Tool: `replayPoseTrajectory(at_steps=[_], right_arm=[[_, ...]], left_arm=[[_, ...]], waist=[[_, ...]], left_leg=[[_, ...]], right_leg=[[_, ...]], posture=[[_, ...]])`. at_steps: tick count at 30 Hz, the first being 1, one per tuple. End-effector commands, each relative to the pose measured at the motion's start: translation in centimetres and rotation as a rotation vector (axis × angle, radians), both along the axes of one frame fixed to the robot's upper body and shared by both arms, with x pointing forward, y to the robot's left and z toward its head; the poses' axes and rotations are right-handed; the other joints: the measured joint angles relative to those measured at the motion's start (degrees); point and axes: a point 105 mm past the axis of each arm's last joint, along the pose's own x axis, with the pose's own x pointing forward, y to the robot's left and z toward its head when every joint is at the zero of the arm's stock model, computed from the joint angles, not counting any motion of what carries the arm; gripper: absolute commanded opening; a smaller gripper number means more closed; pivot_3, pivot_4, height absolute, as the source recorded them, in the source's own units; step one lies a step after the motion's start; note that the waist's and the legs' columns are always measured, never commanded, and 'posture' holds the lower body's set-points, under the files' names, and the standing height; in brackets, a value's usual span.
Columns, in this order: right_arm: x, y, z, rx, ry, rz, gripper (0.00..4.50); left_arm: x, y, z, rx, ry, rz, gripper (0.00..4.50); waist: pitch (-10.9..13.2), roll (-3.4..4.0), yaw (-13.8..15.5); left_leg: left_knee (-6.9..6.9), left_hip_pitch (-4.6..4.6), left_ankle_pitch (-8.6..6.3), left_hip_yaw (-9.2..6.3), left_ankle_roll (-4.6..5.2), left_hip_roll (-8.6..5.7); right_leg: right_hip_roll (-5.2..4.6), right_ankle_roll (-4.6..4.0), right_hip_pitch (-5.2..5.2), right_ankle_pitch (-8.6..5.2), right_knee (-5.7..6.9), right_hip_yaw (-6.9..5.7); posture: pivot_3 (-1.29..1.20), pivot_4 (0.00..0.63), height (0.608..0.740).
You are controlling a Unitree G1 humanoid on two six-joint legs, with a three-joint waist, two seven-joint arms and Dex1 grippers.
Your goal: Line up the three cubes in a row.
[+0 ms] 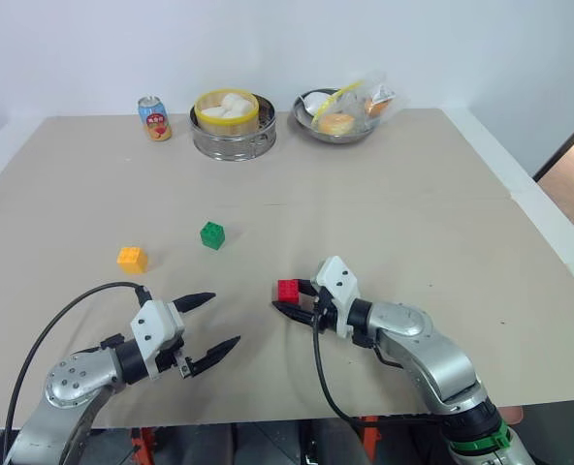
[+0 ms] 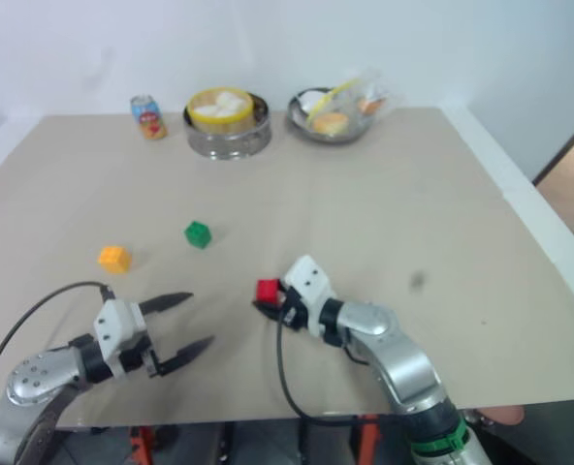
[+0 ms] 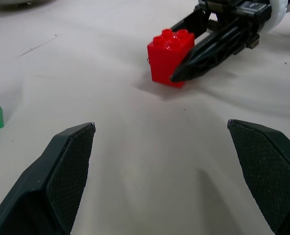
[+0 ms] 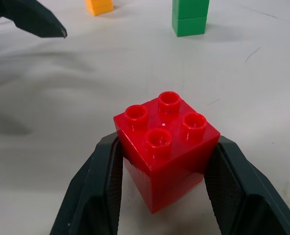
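Note:
My right gripper [image 1: 289,296] is shut on the red cube [image 1: 288,290], holding it low over the beige table [image 1: 384,213] near the front centre. In the right wrist view the red cube [image 4: 165,147] sits studs-up between both fingers. The green cube [image 1: 212,234] rests on the table farther back and to the left. The yellow-orange cube [image 1: 132,259] lies left of the green one, a little nearer to me. My left gripper [image 1: 212,325] stands open at the front left with nothing between its fingers, pointing toward the red cube [image 3: 170,57].
At the back of the table stand a soda can [image 1: 154,118], a metal steamer [image 1: 233,124] with white buns, and a metal bowl [image 1: 340,116] of bagged food. The table's right edge [image 1: 549,228] runs beside a white strip.

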Motion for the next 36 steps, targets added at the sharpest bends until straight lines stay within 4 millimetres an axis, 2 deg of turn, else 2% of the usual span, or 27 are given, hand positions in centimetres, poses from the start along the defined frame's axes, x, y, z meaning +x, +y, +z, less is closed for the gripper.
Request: replayPoseTrajectory(at_steps=[1, 11, 13, 16, 18, 26, 30, 36], right_arm=[[0.0, 0.2, 0.4, 0.007, -0.033, 0.01, 1.8], [-0.2, 0.3, 0.3, 0.028, -0.007, 0.02, 1.8], [-0.3, 0.3, 0.3, 0.032, -0.003, 0.021, 2.83], [-0.3, 0.3, 0.5, 0.035, -0.006, 0.026, 3.7], [-0.4, 0.1, 0.7, 0.041, -0.008, 0.028, 4.47], [-0.7, -1.0, 2.5, 0.063, -0.057, 0.026, 4.47], [-1.1, -1.6, 5.0, 0.094, -0.099, 0.07, 4.47], [-1.4, -0.7, 6.8, 0.09, -0.106, 0.167, 4.47]], left_arm=[[-0.4, -0.9, 1.8, -0.045, -0.072, -0.048, 4.5], [-0.2, -1.1, 2.3, -0.091, -0.069, -0.063, 4.5], [-0.1, -1.0, 2.2, -0.084, -0.067, -0.059, 4.5], [0.0, -0.9, 2.1, -0.077, -0.062, -0.054, 4.5], [0.1, -0.9, 2.0, -0.07, -0.06, -0.053, 4.5], [0.2, -0.4, 2.0, -0.073, -0.062, -0.01, 4.5], [0.7, 0.9, 2.1, -0.097, -0.06, 0.087, 4.5], [3.2, 3.2, 2.1, -0.101, -0.071, 0.283, 4.5]], waist=[[0.0, 0.0, 0.0], [0.0, -0.01, 0.0], [0.0, -0.01, 0.0], [0.0, -0.01, 0.0], [0.0, -0.01, 0.0], [0.0, -0.01, 0.0], [0.0, -0.02, 0.0], [0.0, -0.06, 0.0]], left_leg=[[0.0, 0.0, 0.0, 0.0, 0.0, 0.0], [0.02, 0.0, 0.0, 0.01, 0.0, 0.01], [0.03, 0.0, 0.0, 0.01, 0.0, 0.01], [0.05, 0.0, 0.0, 0.02, 0.0, 0.01], [0.05, 0.01, 0.0, 0.03, 0.0, 0.01], [0.05, 0.01, 0.0, 0.04, 0.0, 0.01], [0.05, 0.02, 0.0, 0.05, 0.0, 0.01], [0.07, 0.08, 0.01, 0.06, 0.01, 0.03]], right_leg=[[0.0, 0.0, 0.0, 0.0, 0.0, 0.0], [0.03, 0.0, 0.01, 0.03, 0.0, 0.03], [0.03, 0.01, 0.01, 0.04, 0.0, 0.03], [0.03, 0.02, 0.01, 0.06, 0.0, 0.05], [0.03, 0.02, 0.01, 0.07, 0.0, 0.06], [0.03, 0.02, 0.01, 0.07, 0.0, 0.07], [0.04, 0.03, 0.01, 0.08, 0.0, 0.09], [0.06, 0.01, 0.07, 0.12, 0.0, 0.09]], posture=[[0.0, 0.15, 0.74], [0.0, 0.15, 0.74], [0.0, 0.15, 0.74], [0.0, 0.15, 0.74], [0.0, 0.15, 0.74], [0.0, 0.15, 0.74], [0.0, 0.15, 0.74], [0.0, 0.15, 0.74]])
